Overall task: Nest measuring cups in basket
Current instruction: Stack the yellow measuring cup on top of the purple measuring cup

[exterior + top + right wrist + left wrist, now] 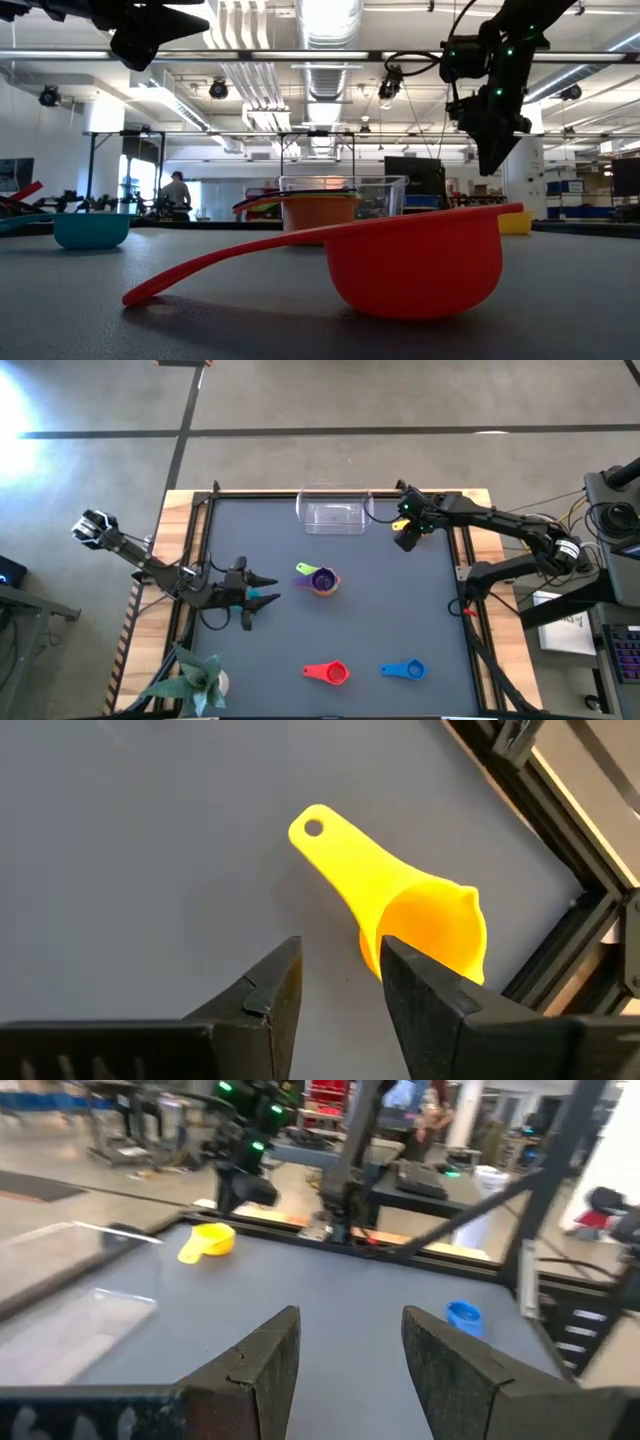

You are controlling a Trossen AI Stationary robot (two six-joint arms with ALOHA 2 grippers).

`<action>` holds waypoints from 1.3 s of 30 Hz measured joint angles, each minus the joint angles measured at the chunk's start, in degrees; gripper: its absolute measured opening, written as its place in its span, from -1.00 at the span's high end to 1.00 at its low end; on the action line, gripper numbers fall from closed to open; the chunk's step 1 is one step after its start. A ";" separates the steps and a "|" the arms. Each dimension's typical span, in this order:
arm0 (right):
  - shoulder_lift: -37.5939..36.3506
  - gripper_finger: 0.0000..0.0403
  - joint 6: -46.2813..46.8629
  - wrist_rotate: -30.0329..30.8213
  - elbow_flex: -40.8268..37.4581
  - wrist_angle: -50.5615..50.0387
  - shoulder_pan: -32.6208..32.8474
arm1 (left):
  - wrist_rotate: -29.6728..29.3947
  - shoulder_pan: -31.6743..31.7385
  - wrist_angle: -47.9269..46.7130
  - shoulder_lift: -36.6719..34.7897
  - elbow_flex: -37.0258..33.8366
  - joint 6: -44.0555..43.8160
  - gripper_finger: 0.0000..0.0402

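The clear basket [333, 513] stands at the table's far edge. An orange cup with purple and green cups nested in it [322, 580] sits mid-table. A red cup [330, 673] and a blue cup [405, 670] lie near the front edge. A teal cup [264, 598] lies on the table below my left gripper [262, 584], which is raised, open and empty [350, 1350]. My right gripper [340, 980] is open and hangs above the yellow cup [400, 905], which lies open side up right of the basket. The low view shows this gripper [493, 160] well clear of the table.
A green plant [195, 680] stands at the front left corner. The table's raised frame rail [560, 780] runs close beside the yellow cup. There is bare mat between the nested cups and the basket.
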 joint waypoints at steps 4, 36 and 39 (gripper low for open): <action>0.00 0.31 -0.76 -0.04 -0.02 -0.79 0.02 | -1.98 0.03 0.28 -0.42 0.00 1.16 0.20; 1.73 0.06 -4.00 -0.52 -5.07 -1.45 -3.93 | -1.61 -0.23 -10.27 3.30 8.11 1.19 0.20; 3.92 0.06 -5.55 -2.16 -5.07 -0.98 -6.05 | -1.61 -0.23 -10.29 3.30 8.09 1.21 0.20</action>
